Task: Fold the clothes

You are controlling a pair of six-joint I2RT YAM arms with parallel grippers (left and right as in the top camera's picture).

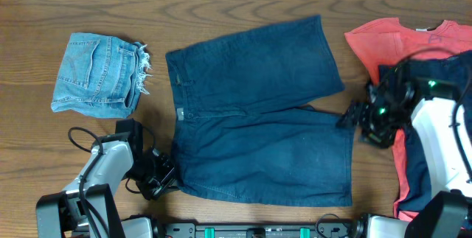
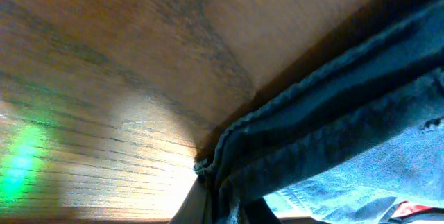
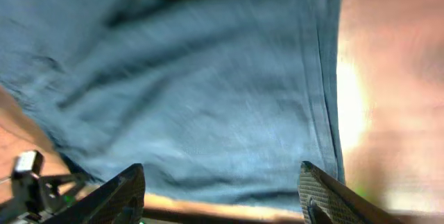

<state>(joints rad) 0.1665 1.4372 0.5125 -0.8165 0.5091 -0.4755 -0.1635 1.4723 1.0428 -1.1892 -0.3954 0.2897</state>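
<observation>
- Overhead view: dark blue shorts (image 1: 258, 120) lie spread flat on the wooden table (image 1: 221, 2). The waistband is toward the left gripper (image 1: 158, 177) and both leg hems are toward the right gripper (image 1: 354, 116).
- Left gripper: its fingers sit close together with the waistband corner (image 2: 208, 172) running between them. I judge it clamped on that corner, low against the wood.
- Right gripper (image 3: 220, 182): its jaws are spread wide with nothing held. The cloth lies directly ahead of its fingertips, and the stitched leg hem (image 3: 331, 78) runs just off its right finger.
- Handling, as a judgement: soft woven cotton, light and limp, not fragile. It will sag and drag when lifted by one point. The doubled seams at waistband and hem are the firmest places to pinch, and a pinch in mid-panel would only bunch the cloth.
- Suggested hold: keep the waistband corner and take the hem corner nearest the right fingers, so the lifted edge stays taut between the hands.
- Folded light denim shorts (image 1: 96, 76) lie well beyond the left gripper. A red T-shirt (image 1: 383, 43) and dark garments lie under the right arm.
</observation>
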